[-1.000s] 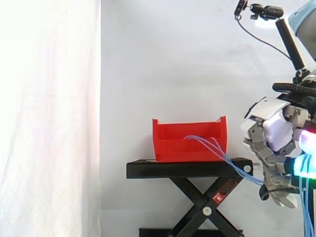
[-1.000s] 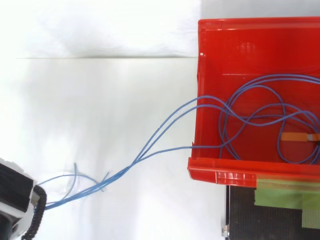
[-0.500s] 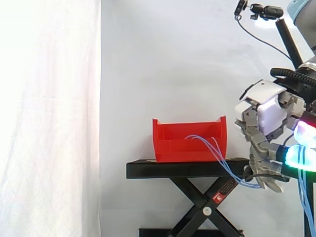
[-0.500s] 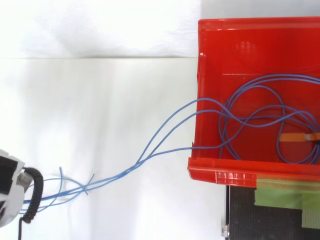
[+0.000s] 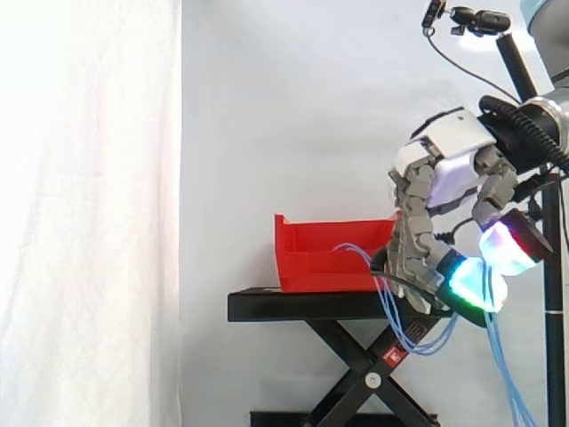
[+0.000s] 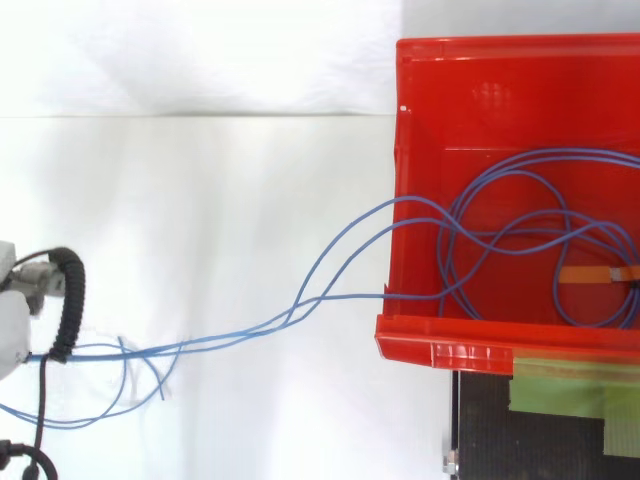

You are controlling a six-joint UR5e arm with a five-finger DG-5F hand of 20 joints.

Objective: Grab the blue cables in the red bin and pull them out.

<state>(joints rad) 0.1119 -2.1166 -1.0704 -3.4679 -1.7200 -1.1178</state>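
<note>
Since one second earlier, the hand [image 5: 449, 173] had risen and travelled toward the red bin [image 5: 329, 258], arriving in front of the right end of the black stand [image 5: 302, 306]. Its fingers were curled downward with the thumb opposed, closed around the blue cables [image 6: 350, 296]. Part of the cables lay looped on the bin floor. The rest ran out over the bin wall facing the hand, sagged below the stand's right edge and hung down past the glowing pads [image 5: 468, 283].

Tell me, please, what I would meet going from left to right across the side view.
White curtain → red bin → hand, closed on the blue cables.
</note>
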